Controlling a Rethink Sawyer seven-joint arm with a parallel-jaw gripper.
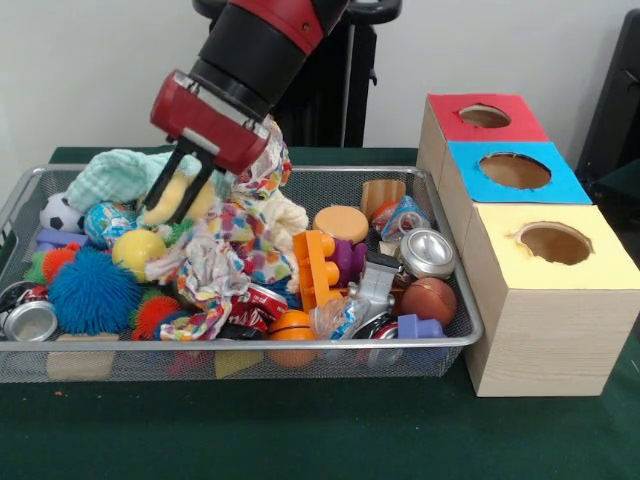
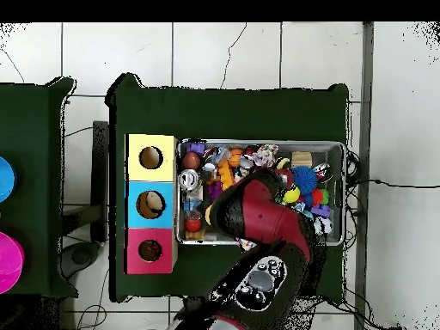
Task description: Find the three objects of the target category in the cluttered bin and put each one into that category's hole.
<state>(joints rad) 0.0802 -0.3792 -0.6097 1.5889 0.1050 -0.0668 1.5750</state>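
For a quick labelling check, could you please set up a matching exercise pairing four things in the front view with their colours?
Things:
1. spiky ball
2. nearest box top
3. farthest box top
4. toy brick

Colours:
A. red
B. orange
C. blue
D. yellow

Pairs: 1-C, 2-D, 3-A, 4-B

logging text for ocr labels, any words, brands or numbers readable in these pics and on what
No text can be read in either view.
The red can beside the patterned cloth has white marks, too blurred to read.
The snack packets in the wire bin carry print, too small to read.
The red, blue and yellow hole boxes bear no labels.
The gripper housing shows no marking.
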